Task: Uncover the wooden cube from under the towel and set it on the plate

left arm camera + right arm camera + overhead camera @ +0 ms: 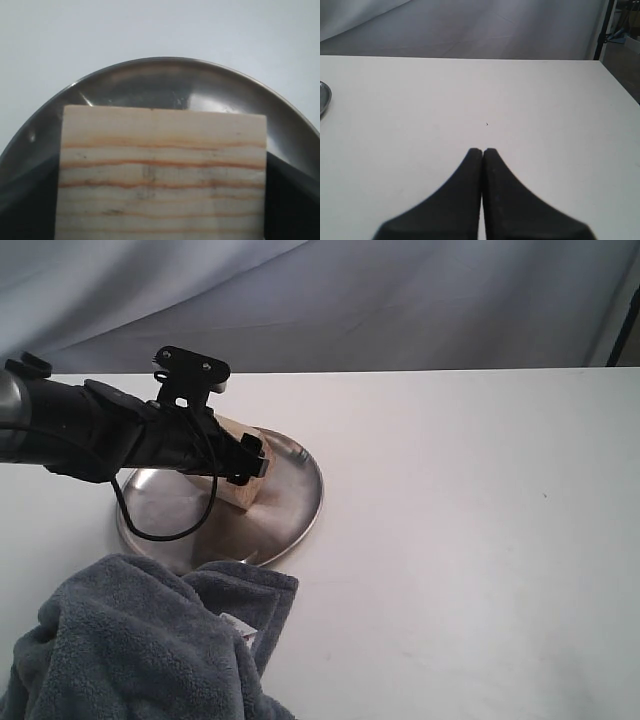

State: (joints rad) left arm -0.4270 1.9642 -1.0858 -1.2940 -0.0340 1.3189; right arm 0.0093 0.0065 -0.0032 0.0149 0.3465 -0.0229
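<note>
The wooden cube stands over the middle of the plate, its lower edge at the dish's surface. My left gripper is shut on it from the left. In the left wrist view the cube's grained face fills the lower half, dark fingers press against both its sides, and the plate's rim curves behind. The towel lies bunched at the front left, its white tag showing, off the cube. My right gripper is shut on nothing, above bare table.
The white table stretches to the right of the plate. A grey cloth backdrop hangs behind the far edge. A sliver of the plate shows at the side of the right wrist view. A black cable loops under the left arm.
</note>
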